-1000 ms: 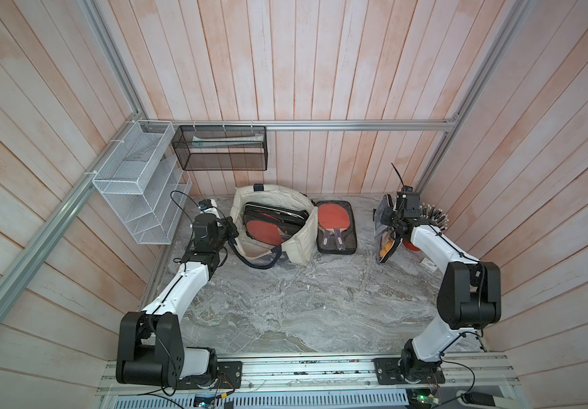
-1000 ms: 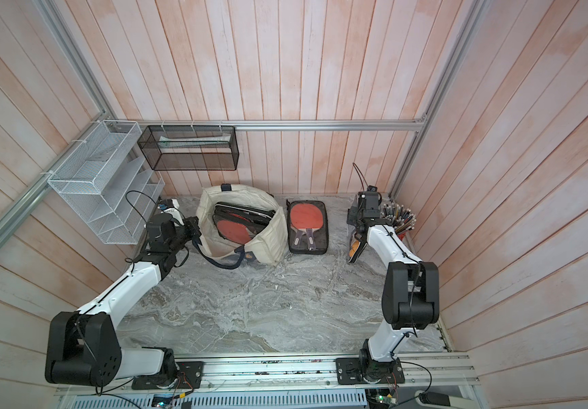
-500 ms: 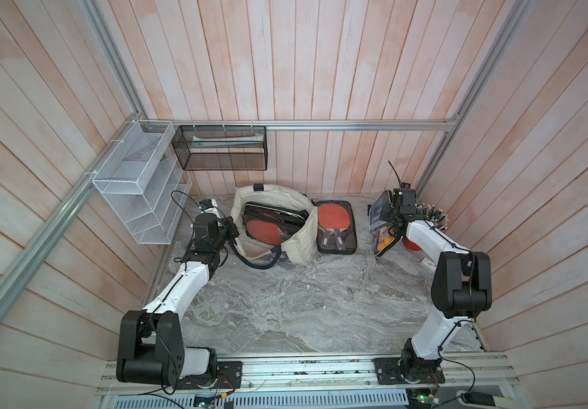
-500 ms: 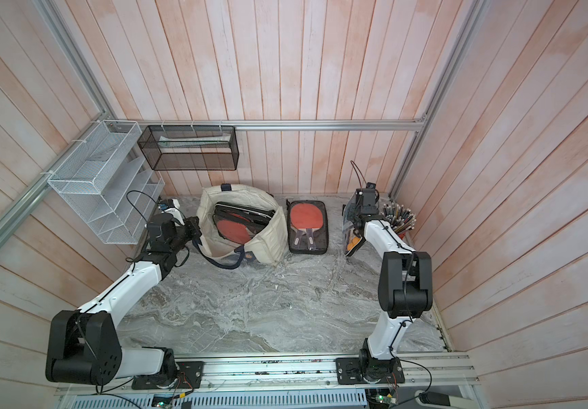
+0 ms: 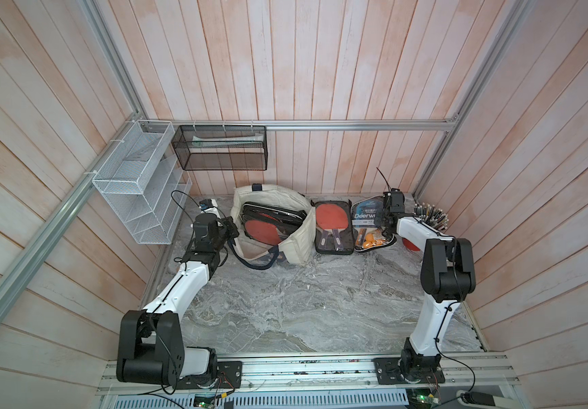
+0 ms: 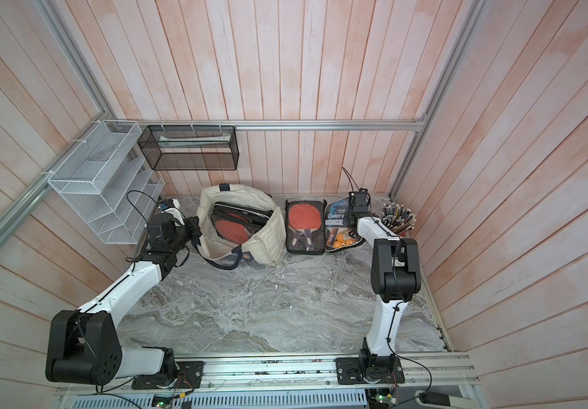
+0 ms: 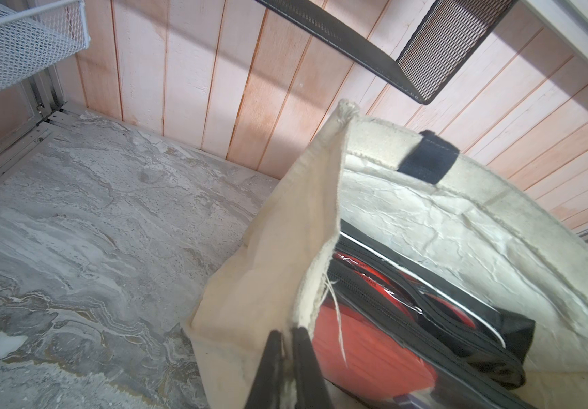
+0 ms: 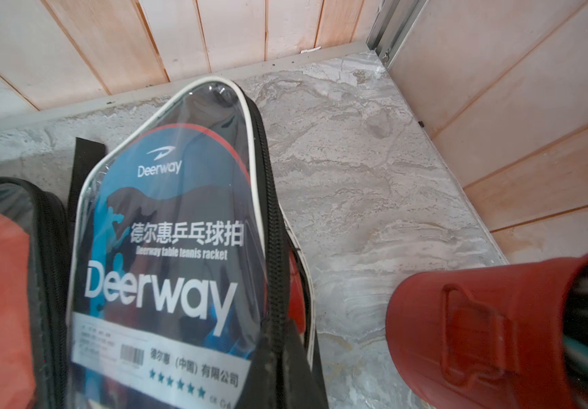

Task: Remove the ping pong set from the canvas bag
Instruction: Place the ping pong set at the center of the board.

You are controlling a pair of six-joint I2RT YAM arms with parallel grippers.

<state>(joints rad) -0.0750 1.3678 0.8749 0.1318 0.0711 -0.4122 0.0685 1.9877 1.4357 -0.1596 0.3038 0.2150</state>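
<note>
Canvas bag (image 5: 299, 244) sits far left-centre on the tabletop (image 5: 303, 301), rim pinched in the left pincer (image 7: 287, 333), at least two ping pong sets (image 5: 267, 226) inside. Flat, light and glossy-fronted, each probably grips best by its zipped fabric edge. Right pincer (image 5: 384, 225) clamps the Deerway set (image 5: 365, 216) further right.

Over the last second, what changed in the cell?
The right end effector lowered the Deerway set. It hung tilted in the air, and now it rests tilted on the table beside the black paddle case, apparently still gripped at its edge. Unchanged: the left end effector stays shut on the canvas bag rim, and other sets are still inside. The black case has shifted slightly left.
</note>
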